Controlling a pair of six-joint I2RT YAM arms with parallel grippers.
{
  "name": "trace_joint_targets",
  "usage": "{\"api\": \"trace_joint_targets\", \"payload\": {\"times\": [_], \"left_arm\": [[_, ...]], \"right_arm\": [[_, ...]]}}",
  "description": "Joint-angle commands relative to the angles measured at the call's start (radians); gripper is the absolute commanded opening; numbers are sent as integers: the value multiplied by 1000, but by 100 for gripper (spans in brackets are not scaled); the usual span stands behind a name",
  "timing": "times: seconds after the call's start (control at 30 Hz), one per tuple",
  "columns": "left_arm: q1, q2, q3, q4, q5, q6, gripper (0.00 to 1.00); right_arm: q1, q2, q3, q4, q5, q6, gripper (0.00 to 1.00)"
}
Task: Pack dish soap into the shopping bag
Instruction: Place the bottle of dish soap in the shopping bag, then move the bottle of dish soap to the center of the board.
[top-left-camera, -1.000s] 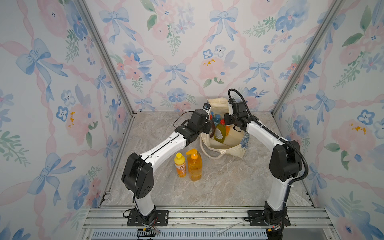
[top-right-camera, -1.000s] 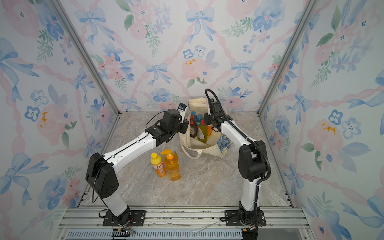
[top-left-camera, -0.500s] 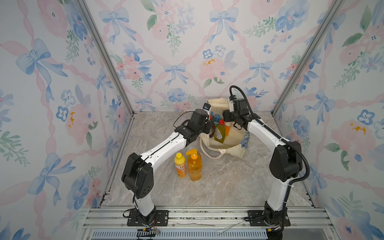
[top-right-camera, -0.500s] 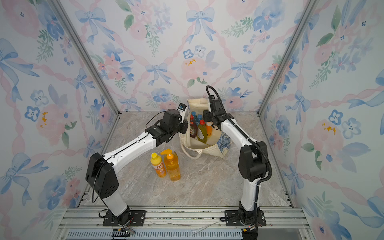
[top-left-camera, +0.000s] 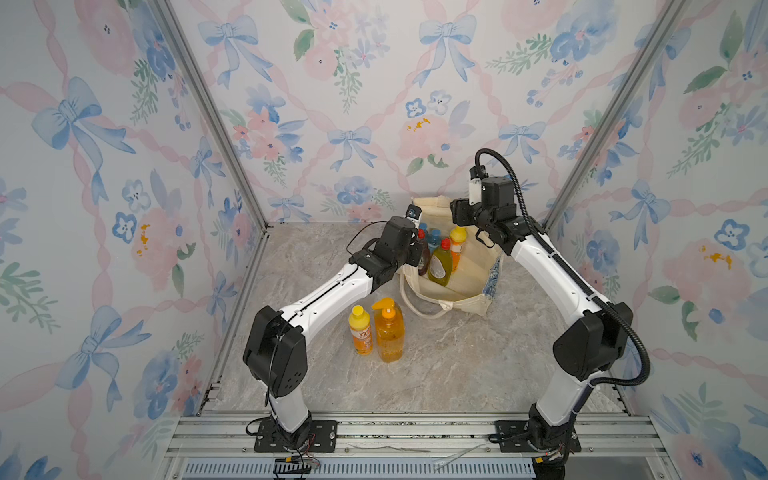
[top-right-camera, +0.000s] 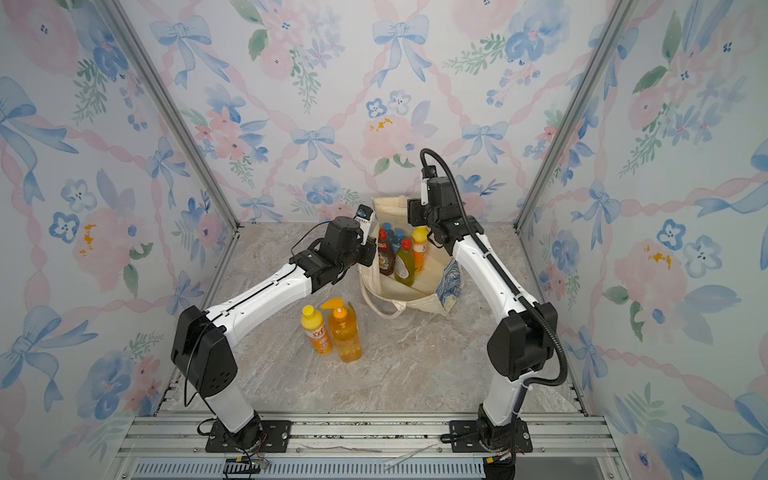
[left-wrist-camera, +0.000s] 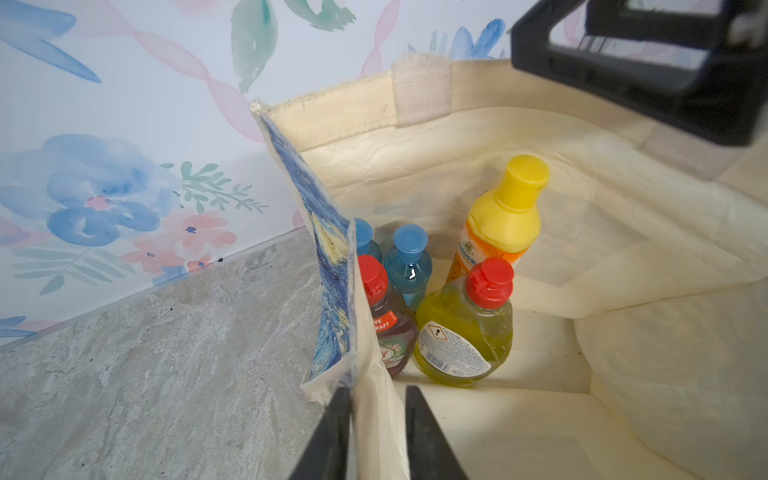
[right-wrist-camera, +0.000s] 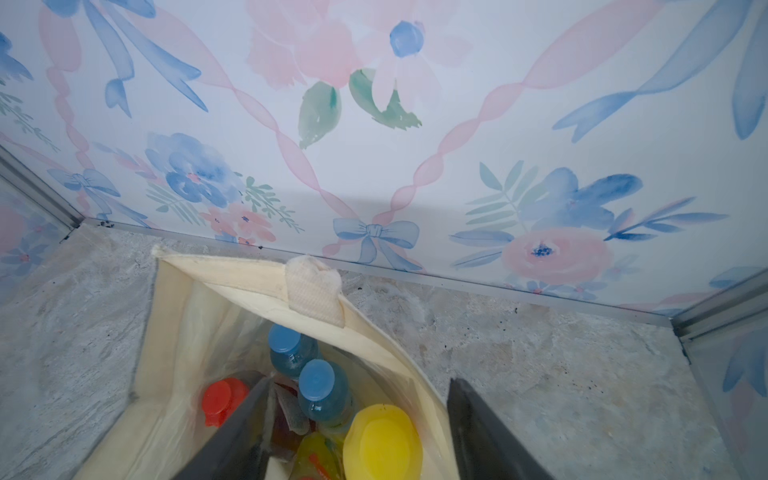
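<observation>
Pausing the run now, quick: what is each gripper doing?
Left gripper: open, shopping bag wall loose between its jaws.
Right gripper: open, above the bag, gripping nothing.

Both grippers loosen at the shopping bag (top-left-camera: 465, 305).
The right gripper (right-wrist-camera: 360, 382) now has its jaws spread wide, and it has lifted a little up and back from the bag's mouth. The yellow-capped orange bottle (right-wrist-camera: 382, 440) stands free just below it, between its fingers. The left gripper (left-wrist-camera: 378, 390), clamped a second ago, has parted its jaws, and the bag's printed wall (left-wrist-camera: 332, 266) sits loosely between them.
</observation>
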Motion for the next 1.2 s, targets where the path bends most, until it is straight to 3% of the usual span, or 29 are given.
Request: {"api": "trace_joint_targets", "payload": {"times": [0.0, 0.13, 0.3, 0.53, 0.77, 0.93, 1.17], "left_arm": [[-1, -6, 34, 2, -12, -7, 35], [0, -38, 47, 3, -5, -12, 57], [2, -100, 43, 3, -23, -26, 73], [38, -243, -38, 7, -120, -55, 96], [217, -397, -173, 7, -78, -220, 98], [326, -484, -262, 7, -90, -297, 98], [377, -577, -347, 0, -114, -290, 98]], "right_arm": [[43, -77, 60, -98, 46, -15, 67], [102, -147, 54, -193, 54, -5, 67], [223, -245, 2, -281, 113, -14, 72], [402, -371, -117, -272, 100, 23, 77], [557, -282, -6, -355, 58, 31, 75], [627, -101, 216, -535, 26, 18, 72], [724, 151, 526, -767, 24, 12, 69]]}}
